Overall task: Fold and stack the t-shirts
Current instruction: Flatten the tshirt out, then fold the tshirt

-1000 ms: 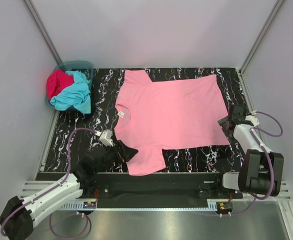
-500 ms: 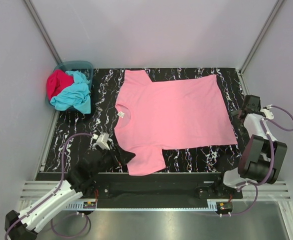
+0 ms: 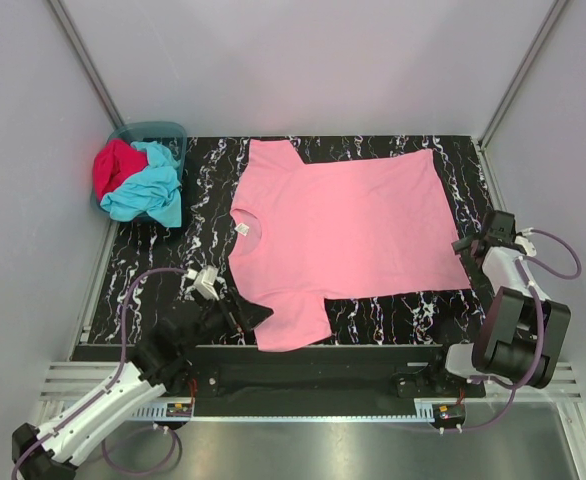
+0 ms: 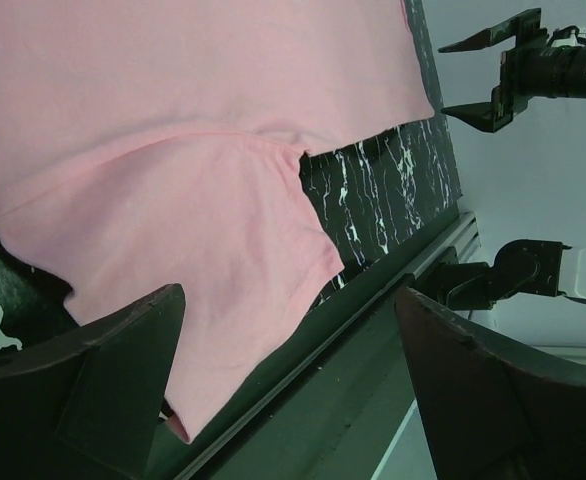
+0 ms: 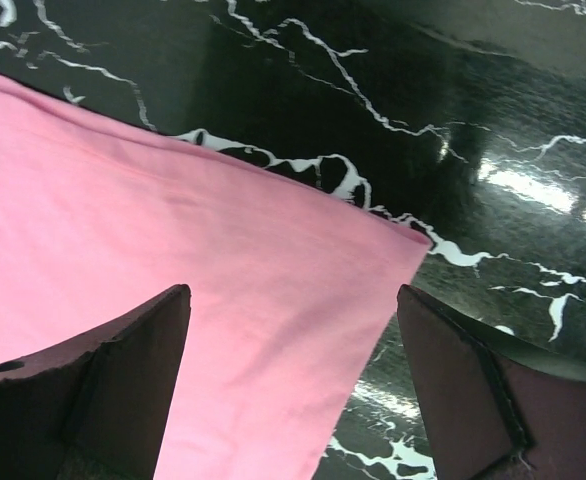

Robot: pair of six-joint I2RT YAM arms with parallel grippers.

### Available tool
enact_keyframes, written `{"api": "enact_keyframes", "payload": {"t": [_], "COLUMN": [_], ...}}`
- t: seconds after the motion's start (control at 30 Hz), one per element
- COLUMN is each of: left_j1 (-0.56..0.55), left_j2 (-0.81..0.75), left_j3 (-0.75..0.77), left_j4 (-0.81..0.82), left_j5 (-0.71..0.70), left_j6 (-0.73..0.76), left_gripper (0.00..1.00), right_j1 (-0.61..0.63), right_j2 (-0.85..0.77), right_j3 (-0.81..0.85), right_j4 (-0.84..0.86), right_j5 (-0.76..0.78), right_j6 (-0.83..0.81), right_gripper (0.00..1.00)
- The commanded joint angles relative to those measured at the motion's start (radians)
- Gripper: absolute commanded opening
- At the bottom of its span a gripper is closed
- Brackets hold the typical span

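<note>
A light pink t-shirt (image 3: pixel 343 225) lies spread flat on the black marble table (image 3: pixel 158 260), its white neck label (image 3: pixel 241 228) on the left. My left gripper (image 3: pixel 253 315) hovers open at the near sleeve (image 4: pixel 213 250), fingers (image 4: pixel 103 385) wide apart, nothing between them. At the shirt's near right hem corner (image 5: pixel 413 240) my right gripper (image 3: pixel 470 245) stands open above the cloth, gripping nothing. A turquoise t-shirt (image 3: pixel 148 190) and a crimson red t-shirt (image 3: pixel 113 165) sit crumpled in the basket.
The teal plastic basket (image 3: pixel 158 130) stands at the far left corner of the table. Grey walls close in the left, back and right sides. A dark rail (image 3: pixel 313 360) runs along the near edge between the arm bases.
My right gripper swung out to the far right, then came back to the shirt's near right corner. My left arm drew back slightly toward the near edge. The shirt lies as before.
</note>
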Motion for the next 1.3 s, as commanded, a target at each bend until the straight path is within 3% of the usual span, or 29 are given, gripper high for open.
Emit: {"api": "enact_keyframes", "payload": {"t": [0.0,0.33,0.5,0.63,0.73,0.97,1.27], "left_j1": [-0.006,-0.004,-0.004,-0.004,-0.004,-0.004,-0.004], "left_j2": [0.028,-0.032,0.122,0.359,0.447,0.446,0.472], "left_j3": [-0.095,-0.145,-0.016,0.036,0.037,0.035,0.041], "left_j4": [-0.070,-0.049,-0.027,0.075,0.140,0.145,0.128], "left_j5": [0.066,-0.017,-0.099,-0.094,-0.080,-0.099,-0.089], "left_j6": [-0.032,-0.090,0.006,0.051,0.043,0.048,0.055], "left_gripper": [0.91,0.92,0.93,0.93,0.93,0.92,0.92], "right_j1": [-0.019,-0.019,-0.014,-0.014,-0.014,-0.014,-0.014], "right_j2": [-0.032,-0.132,-0.155,-0.174,-0.210,-0.290,-0.229], "right_j3": [-0.027,-0.171,-0.191,-0.191,-0.192,-0.235,-0.251], "right_j4": [0.019,0.177,0.209,0.206,0.188,0.162,0.181], "right_j5": [-0.007,-0.206,-0.212,-0.223,-0.196,-0.151,-0.168], "right_j6": [-0.020,0.026,0.006,0.019,0.037,0.049,0.052], "right_gripper": [0.91,0.89,0.88,0.88,0.88,0.87,0.87]}}
